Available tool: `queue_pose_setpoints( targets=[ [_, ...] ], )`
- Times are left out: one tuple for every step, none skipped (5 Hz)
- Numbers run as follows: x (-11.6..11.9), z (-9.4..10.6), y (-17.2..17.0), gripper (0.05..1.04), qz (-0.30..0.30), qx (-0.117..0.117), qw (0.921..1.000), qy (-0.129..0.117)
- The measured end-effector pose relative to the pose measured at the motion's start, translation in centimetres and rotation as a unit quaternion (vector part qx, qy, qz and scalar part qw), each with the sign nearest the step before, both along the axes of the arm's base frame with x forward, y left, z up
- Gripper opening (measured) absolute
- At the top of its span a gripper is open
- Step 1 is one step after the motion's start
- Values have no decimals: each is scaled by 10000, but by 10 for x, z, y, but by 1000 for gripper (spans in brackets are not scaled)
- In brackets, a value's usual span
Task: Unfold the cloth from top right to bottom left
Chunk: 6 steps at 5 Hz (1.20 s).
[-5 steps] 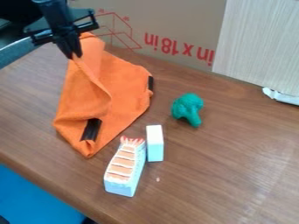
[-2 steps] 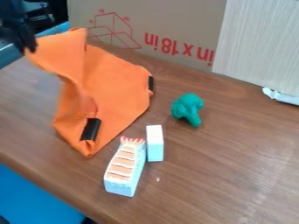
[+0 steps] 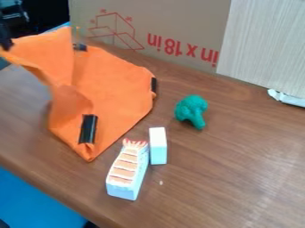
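I have the gripper (image 3: 6, 43) at the upper left edge of my camera view, its jaws closed on a raised corner of the orange cloth (image 3: 113, 84), as best I can judge against that dark patch. The rest of the cloth lies on the wooden table (image 3: 232, 156), left of the green toy broccoli (image 3: 191, 110). My main worry is drag: if I pull too far, the taut flap could take the whole cloth along instead of opening it. The grip looks to be right at the edge, so a hard tug could slip it and drop the flap in a crumple. If I let go too high, I'd expect a fold to land beside the lower black strip (image 3: 88, 129). Bringing the corner down and across the front could also topple the toy shrimp sushi (image 3: 127, 171) or the white block (image 3: 158, 146), both just beyond the cloth's lower tip. As for writing, the cardboard panel (image 3: 179, 22) carries large red lettering, upside down to me, beside a red line drawing of a box.
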<state>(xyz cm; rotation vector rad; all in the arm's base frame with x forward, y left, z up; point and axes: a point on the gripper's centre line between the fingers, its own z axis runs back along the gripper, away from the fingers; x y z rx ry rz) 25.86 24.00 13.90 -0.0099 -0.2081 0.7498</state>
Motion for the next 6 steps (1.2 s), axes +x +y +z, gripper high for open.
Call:
queue_pose_setpoints(
  targets=[
    [-11,3,19,58,-72,-29,9997,225],
    [-22,-5,28,58,-159,243,9983,506],
    [-32,-19,30,58,-351,409,9957,748],
    [-41,-24,37,58,-491,595,9932,869],
    [-46,-24,45,58,-542,792,9909,949],
    [-51,-35,55,74,-565,1081,9859,1143]
  ],
)
